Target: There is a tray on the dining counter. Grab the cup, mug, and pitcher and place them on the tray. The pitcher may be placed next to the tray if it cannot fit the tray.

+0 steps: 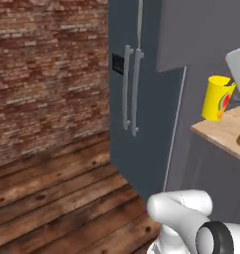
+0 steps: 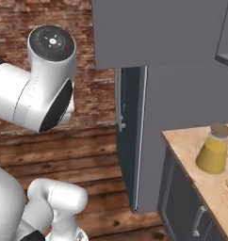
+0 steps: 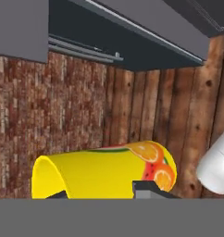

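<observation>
The cup (image 1: 217, 98), a tall bright yellow tumbler with a fruit picture, hangs slightly tilted just over the corner of a tan wooden countertop (image 1: 225, 131) at the right edge of the left base view. In the hand view the cup (image 3: 104, 169) lies across the picture between my dark fingertips (image 3: 146, 189), and my gripper (image 3: 102, 192) is shut on it. The pitcher (image 2: 213, 149), a clear carafe of orange-yellow juice with a cork lid, stands on the wooden countertop (image 2: 191, 141) at the right of the right base view. The tray and the mug are out of view.
A tall dark grey fridge (image 1: 137, 89) with two vertical handles stands left of the counter. Grey upper cabinets (image 2: 158, 33) hang overhead. A red brick wall (image 1: 47, 74) and wooden plank floor (image 1: 57, 198) lie to the left. Dark cabinet fronts (image 2: 191, 212) sit under the countertop.
</observation>
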